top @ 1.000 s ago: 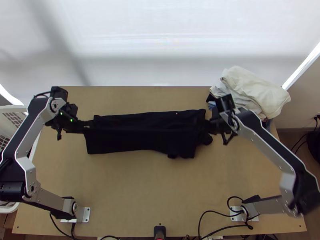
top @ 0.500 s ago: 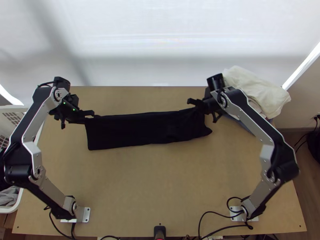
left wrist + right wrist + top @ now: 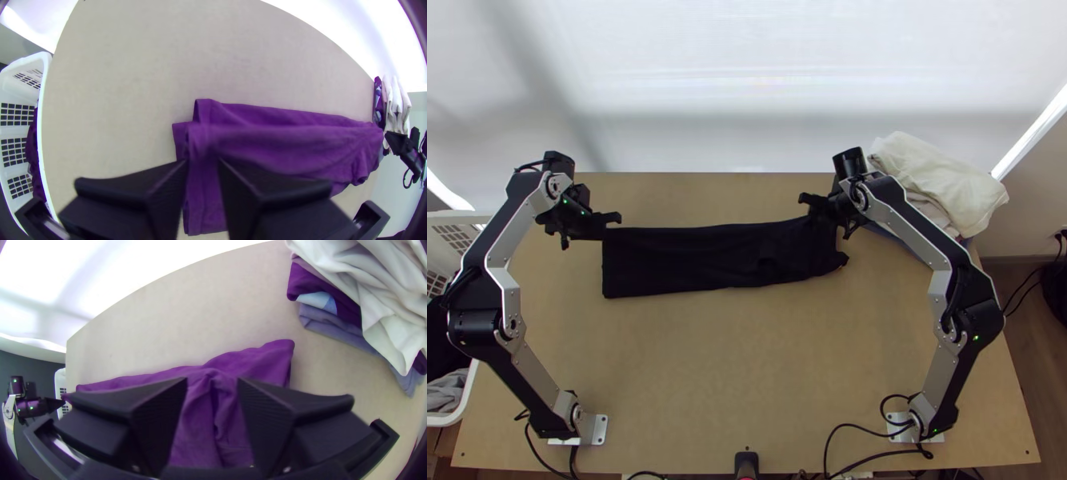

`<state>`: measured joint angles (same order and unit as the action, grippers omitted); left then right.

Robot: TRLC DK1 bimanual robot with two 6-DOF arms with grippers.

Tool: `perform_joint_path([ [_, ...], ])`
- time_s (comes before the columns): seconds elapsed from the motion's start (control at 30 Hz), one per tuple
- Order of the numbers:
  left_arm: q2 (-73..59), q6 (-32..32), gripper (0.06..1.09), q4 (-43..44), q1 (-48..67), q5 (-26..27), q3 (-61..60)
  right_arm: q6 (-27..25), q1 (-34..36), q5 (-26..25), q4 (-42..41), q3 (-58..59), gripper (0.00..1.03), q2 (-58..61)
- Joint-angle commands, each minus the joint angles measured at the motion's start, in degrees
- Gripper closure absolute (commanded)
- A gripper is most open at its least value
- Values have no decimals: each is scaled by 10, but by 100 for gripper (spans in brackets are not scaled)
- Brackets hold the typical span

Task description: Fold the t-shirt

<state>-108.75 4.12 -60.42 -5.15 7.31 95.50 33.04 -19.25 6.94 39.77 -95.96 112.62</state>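
the t-shirt [image 3: 707, 258] now lies narrower across the tabletop [image 3: 747, 376], its lengthwise fold seemingly laid; left gripper [image 3: 202, 164] and right gripper [image 3: 212, 384] are spread by its far corners.

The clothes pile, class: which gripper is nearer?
Right: the right gripper is beside the pile; the left gripper is at the end of the t-shirt farthest from it.

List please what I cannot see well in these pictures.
- Top view: layers of the t-shirt, too dark to count.
- Left wrist view: part of it, behind the left fingers.
- Right wrist view: part of it, behind the right fingers; rest of clothes pile, cut by edge.
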Motion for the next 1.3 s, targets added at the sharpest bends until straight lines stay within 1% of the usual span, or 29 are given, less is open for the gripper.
perform_joint_path([
  [0.0, 6, 12, 10, 7, -5, 6, 14, 22, 10, -3, -22, -1, 7, -27],
  [0.03, 13, 12, 10, 10, -9, 10, 13, 23, 11, -3, -27, 2, 4, -41],
  [0.2, 48, 10, 10, 36, -55, 53, -6, 30, 14, -3, -29, 16, 4, -144],
  [0.27, 57, -10, 10, 38, -76, 101, -22, 27, 11, -1, -29, 22, 4, -186],
  [0.3, 63, -16, 10, 47, -83, 120, -34, 29, 11, 6, -29, 25, 4, -205],
  [0.37, 67, -39, 11, 50, -100, 162, -54, 31, 11, 38, -25, 24, 4, -235],
  [0.43, 67, -48, 11, 50, -108, 182, -72, 42, 12, 65, -12, 16, 4, -256],
  [0.57, 67, -65, 11, 80, -111, 198, -131, 98, 32, 142, -1, -3, 4, -274],
  [0.67, 68, -75, 11, 112, -111, 206, -175, 125, 47, 174, 0, -12, 4, -275],
  [0.77, 63, -87, 11, 142, -111, 206, -209, 135, 56, 180, 0, -18, 4, -274],
  [1.0, 30, -102, 11, 156, -111, 206, -227, 142, 58, 181, 2, -21, 4, -267],
  [1.1, 19, -100, 11, 162, -94, 206, -237, 146, 59, 181, 4, -27, 4, -264],
  [1.27, -5, -76, 11, 199, -50, 206, -248, 150, 59, 181, 13, -49, 4, -256],
])
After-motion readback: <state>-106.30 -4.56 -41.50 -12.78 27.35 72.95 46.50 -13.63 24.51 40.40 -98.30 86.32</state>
